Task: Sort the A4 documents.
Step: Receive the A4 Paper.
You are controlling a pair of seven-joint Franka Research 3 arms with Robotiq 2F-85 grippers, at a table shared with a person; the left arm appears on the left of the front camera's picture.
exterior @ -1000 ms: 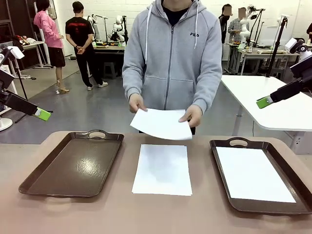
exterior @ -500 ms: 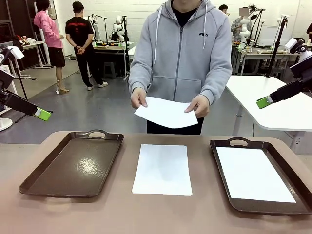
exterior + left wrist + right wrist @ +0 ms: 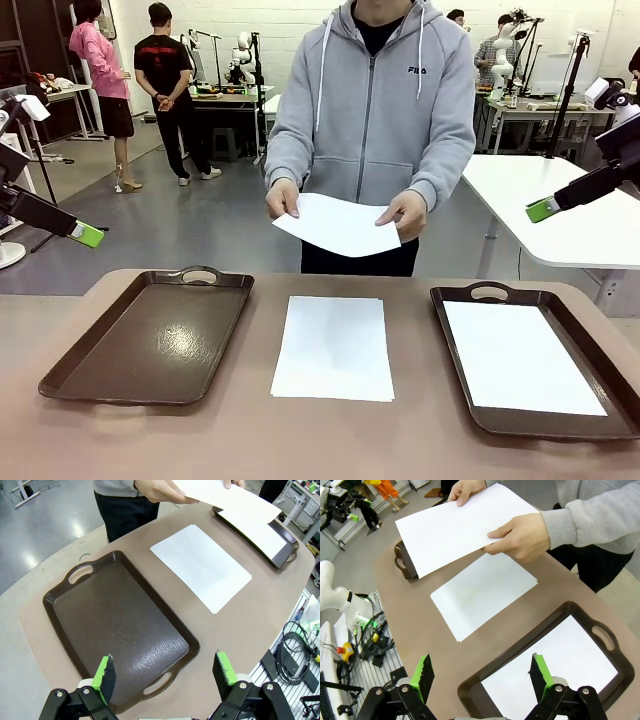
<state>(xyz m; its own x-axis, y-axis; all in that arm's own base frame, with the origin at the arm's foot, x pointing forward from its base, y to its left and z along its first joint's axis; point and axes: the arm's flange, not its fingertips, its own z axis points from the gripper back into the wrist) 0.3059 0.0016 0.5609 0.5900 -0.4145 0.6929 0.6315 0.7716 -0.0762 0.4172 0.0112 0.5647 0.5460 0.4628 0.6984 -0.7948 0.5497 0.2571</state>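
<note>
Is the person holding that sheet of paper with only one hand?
No: one hand grips the raised sheet at one edge and the other hand grips the opposite edge.

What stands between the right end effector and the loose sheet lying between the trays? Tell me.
The right tray's edge on the table. The right end effector hangs open, raised by the right tray; the loose sheet lies bare. Only the held sheet, in the person's hands, hovers near its far end.
</note>
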